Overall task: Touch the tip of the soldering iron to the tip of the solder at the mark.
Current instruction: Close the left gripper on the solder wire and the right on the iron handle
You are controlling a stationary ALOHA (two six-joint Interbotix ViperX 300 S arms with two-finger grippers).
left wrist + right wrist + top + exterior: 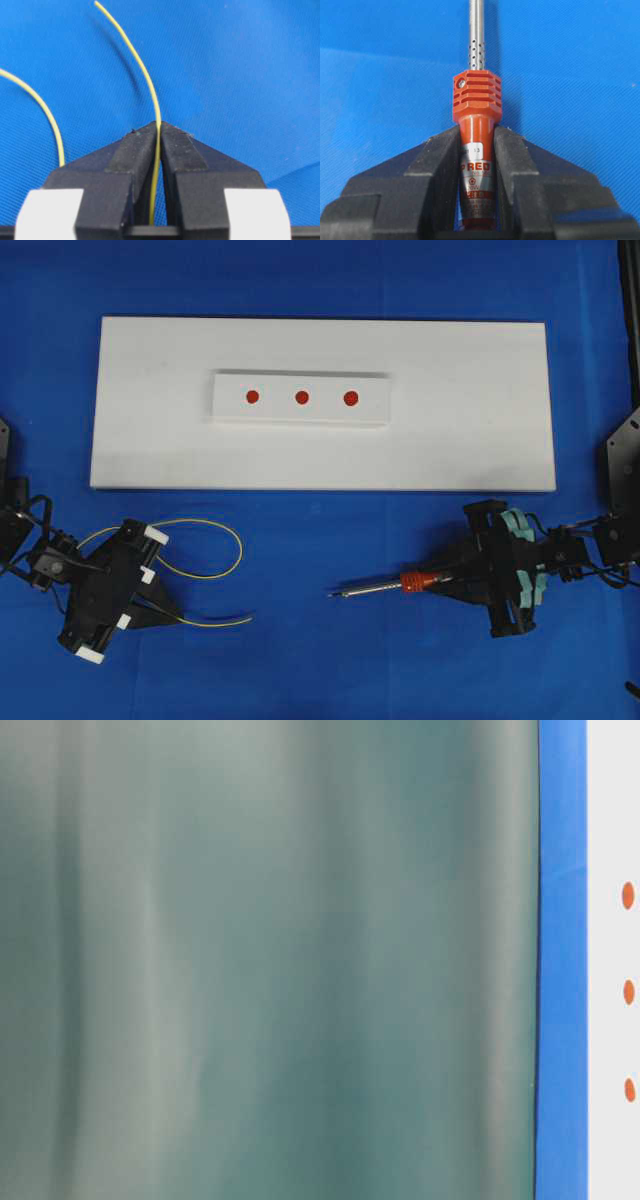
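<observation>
My left gripper [170, 613] is shut on the yellow solder [215, 621]. The wire's free end points right at the lower left, and the rest loops [200, 540] behind the gripper. In the left wrist view the solder [145, 75] runs up out of the closed jaws of the left gripper [160, 126]. My right gripper [447, 581] is shut on the red-orange handle of the soldering iron [385, 586], whose silver shaft points left, low over the blue cloth. The right wrist view shows the handle [477, 107] of the soldering iron clamped in the right gripper [477, 131]. Three red marks, the middle one [302, 397], sit on a small white block [300, 398].
The block lies on a large white board [480, 410] on the blue cloth. The table-level view is mostly filled by a blurred grey-green surface [270, 960], with a strip of the white board and the red marks [629, 991] at its right edge.
</observation>
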